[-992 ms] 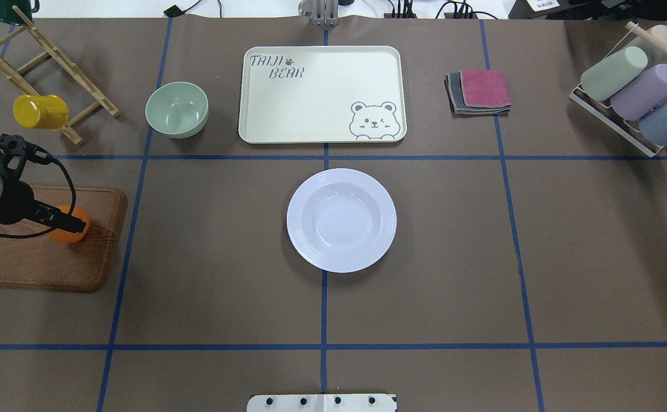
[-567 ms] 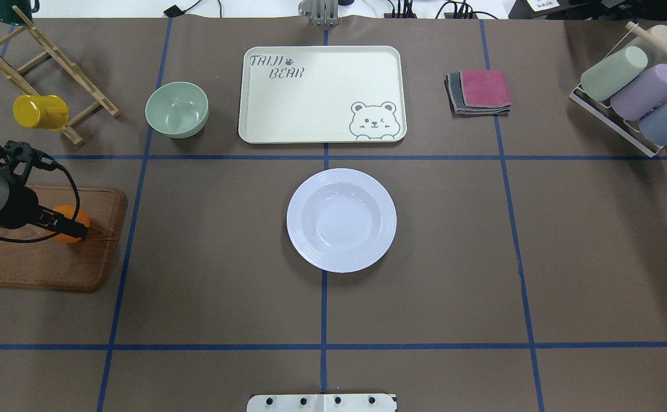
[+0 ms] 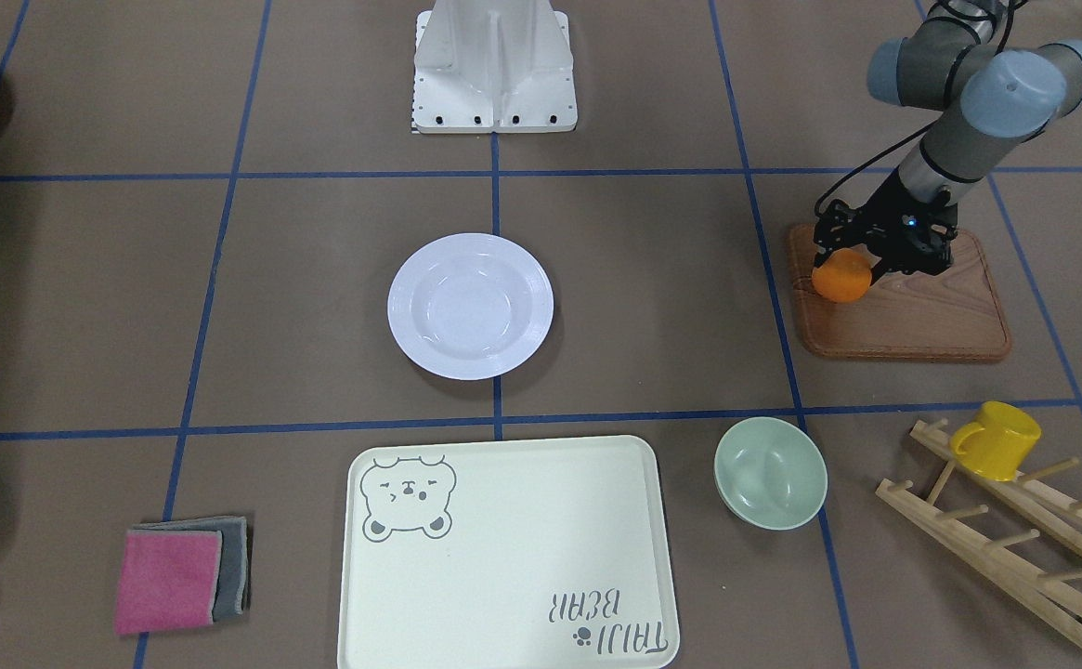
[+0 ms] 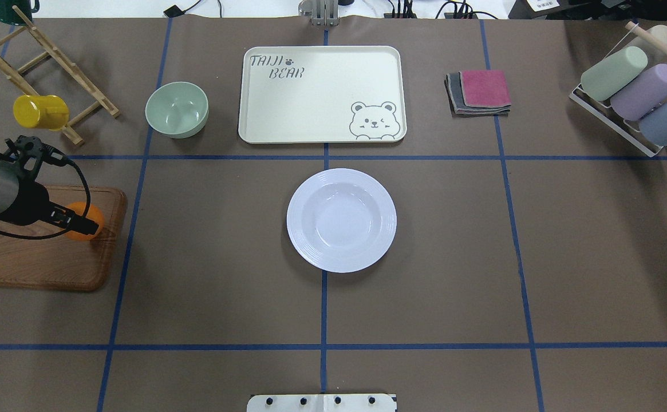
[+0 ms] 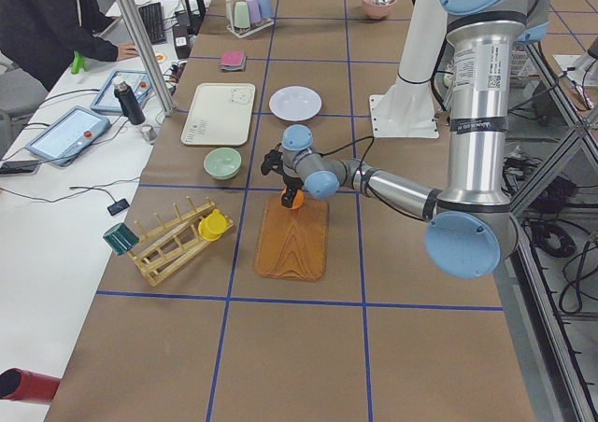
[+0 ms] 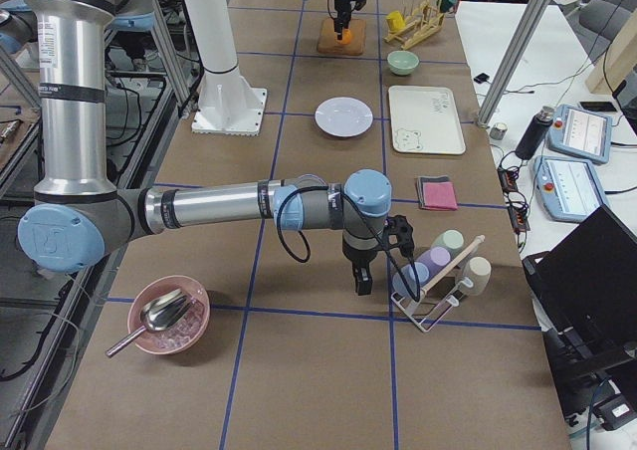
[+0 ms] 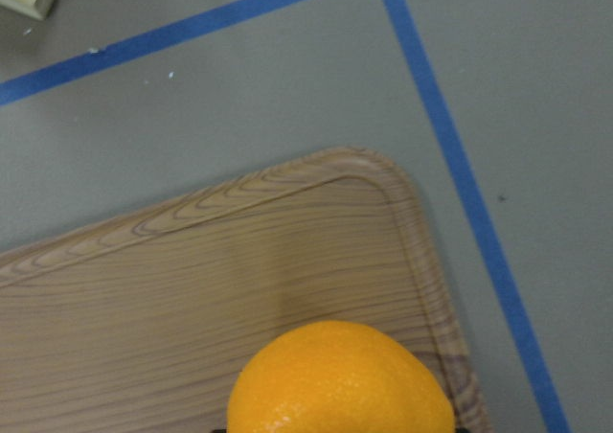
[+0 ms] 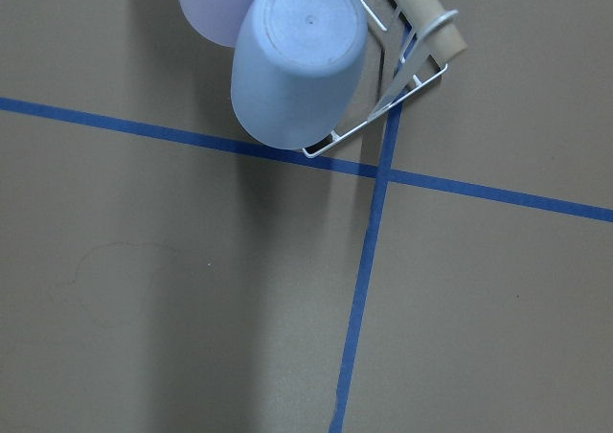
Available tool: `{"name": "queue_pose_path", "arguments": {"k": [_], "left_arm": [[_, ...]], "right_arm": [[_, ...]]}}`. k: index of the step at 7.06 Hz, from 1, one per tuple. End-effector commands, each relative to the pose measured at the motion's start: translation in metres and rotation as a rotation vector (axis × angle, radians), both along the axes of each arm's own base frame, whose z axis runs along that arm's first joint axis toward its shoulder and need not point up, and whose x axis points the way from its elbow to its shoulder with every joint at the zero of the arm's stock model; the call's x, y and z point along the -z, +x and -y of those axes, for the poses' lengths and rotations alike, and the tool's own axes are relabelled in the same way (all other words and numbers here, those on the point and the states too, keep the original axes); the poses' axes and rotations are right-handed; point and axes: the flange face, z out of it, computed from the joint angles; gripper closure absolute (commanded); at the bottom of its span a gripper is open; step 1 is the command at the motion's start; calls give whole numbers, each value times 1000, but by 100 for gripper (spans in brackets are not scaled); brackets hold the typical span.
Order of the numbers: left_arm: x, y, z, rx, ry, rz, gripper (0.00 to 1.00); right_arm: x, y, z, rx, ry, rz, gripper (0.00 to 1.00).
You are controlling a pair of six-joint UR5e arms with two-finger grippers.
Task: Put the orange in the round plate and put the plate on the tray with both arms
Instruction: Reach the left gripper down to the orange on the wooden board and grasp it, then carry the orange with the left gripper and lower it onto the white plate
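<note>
The orange is between the fingers of my left gripper, which is shut on it over the right end of the brown wooden board. From the front, the orange hangs at the board's edge nearest the round plate. The left wrist view shows the orange above the board's corner. The white round plate sits empty at the table's middle. Behind it lies the cream tray, also empty. My right gripper shows only in the exterior right view, and it is empty; I cannot tell whether it is open.
A pale-green bowl stands left of the tray. A yellow mug hangs on a wooden rack. Folded cloths and a wire rack of cups are at the right. A pink bowl sits near the right arm.
My left gripper has shifted a little to the right with the orange in it, toward the board's right edge. The plate and tray have not moved.
</note>
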Motion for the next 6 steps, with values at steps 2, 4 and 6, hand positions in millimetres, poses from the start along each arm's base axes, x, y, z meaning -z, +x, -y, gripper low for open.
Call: {"name": "queue_pose_path", "arguments": {"k": [2,4,6], "left_arm": [[171,69,47,84,-133,-24,100],[270,167,38,137,-219,-25,100],[334,296,22,203,-261,8,100]], "right_arm": [[8,-2,5,2,12,15,0],[28,-15,22,-43,-19,30,0],[49,-43,39,-46,-30,38,0]]}}
